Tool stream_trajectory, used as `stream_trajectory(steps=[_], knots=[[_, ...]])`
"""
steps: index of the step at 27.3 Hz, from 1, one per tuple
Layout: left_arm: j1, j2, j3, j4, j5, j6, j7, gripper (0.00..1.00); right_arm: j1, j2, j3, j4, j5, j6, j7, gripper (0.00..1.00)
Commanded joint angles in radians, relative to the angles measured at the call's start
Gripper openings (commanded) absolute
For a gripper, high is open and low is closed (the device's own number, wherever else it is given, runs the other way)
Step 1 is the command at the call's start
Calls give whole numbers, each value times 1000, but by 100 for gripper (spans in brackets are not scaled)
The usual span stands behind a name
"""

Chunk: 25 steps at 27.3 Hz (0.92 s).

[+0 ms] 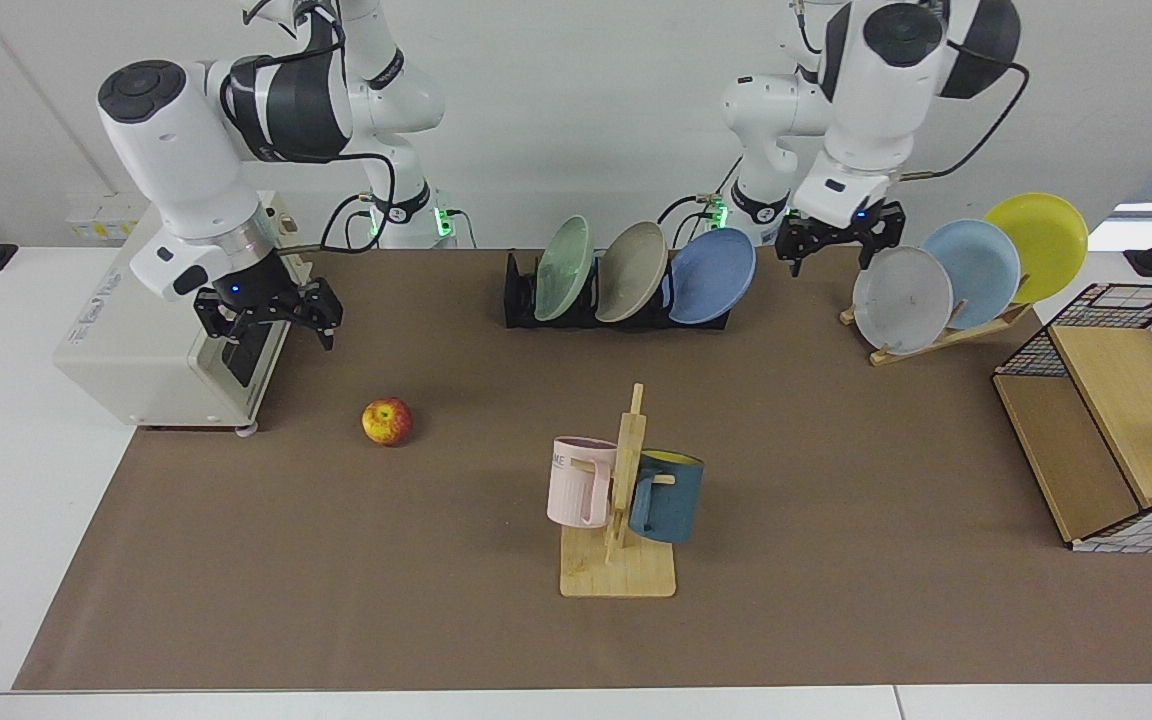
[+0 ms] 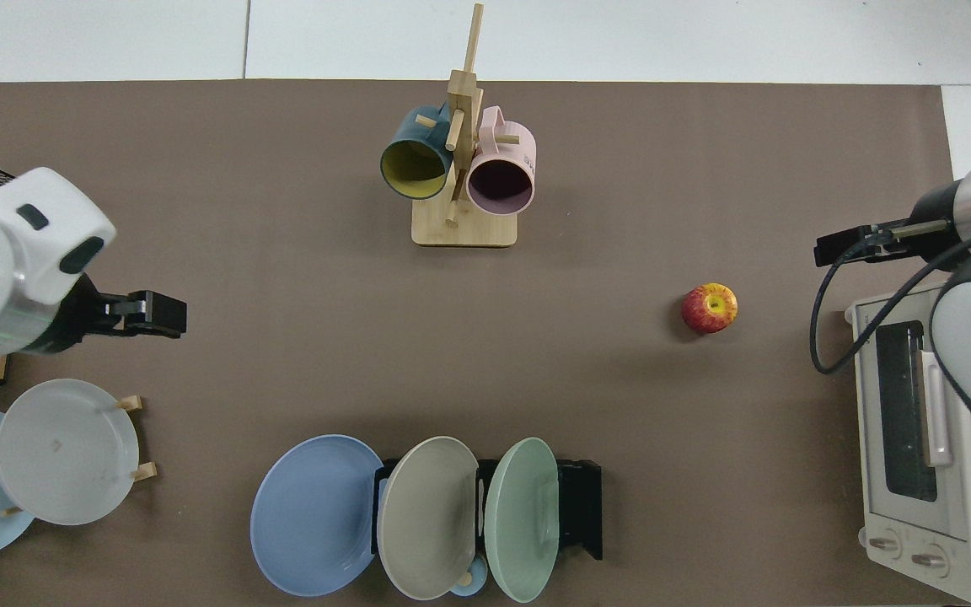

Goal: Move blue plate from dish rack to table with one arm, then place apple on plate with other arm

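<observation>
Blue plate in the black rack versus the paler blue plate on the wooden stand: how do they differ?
The blue plate is a deeper periwinkle; the paler blue plate is sky blue. The blue plate sits at the end of the black dish rack, beside a beige plate; the paler blue plate sits mid-row on the wooden stand, between a grey plate and a yellow plate. Both are round, similar in width, and lean tilted.
</observation>
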Motion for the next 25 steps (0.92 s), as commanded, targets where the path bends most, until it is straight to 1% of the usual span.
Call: stream_trajectory(steps=[1, 3, 6, 8, 10, 11, 13, 15, 18, 22, 25], knots=[[-6, -245, -72, -326, 35, 125, -79, 100, 41, 35, 2, -16, 8, 46, 71, 100], [-6, -295, -103, -394, 35, 151, -82, 100, 46, 38, 3, -36, 8, 72, 99, 100], [-8, -331, -124, -449, 35, 173, -103, 100, 55, 38, 3, -85, 8, 112, 137, 100], [-8, -325, -156, -471, 36, 186, -149, 100, 63, 38, 2, -125, 8, 143, 154, 100], [-8, -325, -190, -510, 35, 240, -204, 100, 63, 38, 2, -175, 8, 206, 153, 100], [-8, -326, -190, -524, 33, 264, -214, 100, 63, 39, 3, -199, 8, 235, 153, 100], [-8, -325, -190, -529, 33, 275, -214, 99, 63, 54, 2, -229, 8, 283, 154, 100], [-6, -325, -189, -537, 33, 285, -209, 99, 66, 84, 2, -237, 5, 316, 153, 100], [0, -320, -186, -552, 33, 301, -171, 99, 78, 113, 2, -240, 1, 332, 154, 100], [-2, -314, -184, -584, 31, 334, -174, 98, 81, 137, 2, -251, -1, 333, 157, 100], [0, -274, -183, -584, 16, 351, -171, 98, 86, 157, 2, -266, -3, 362, 186, 100]])
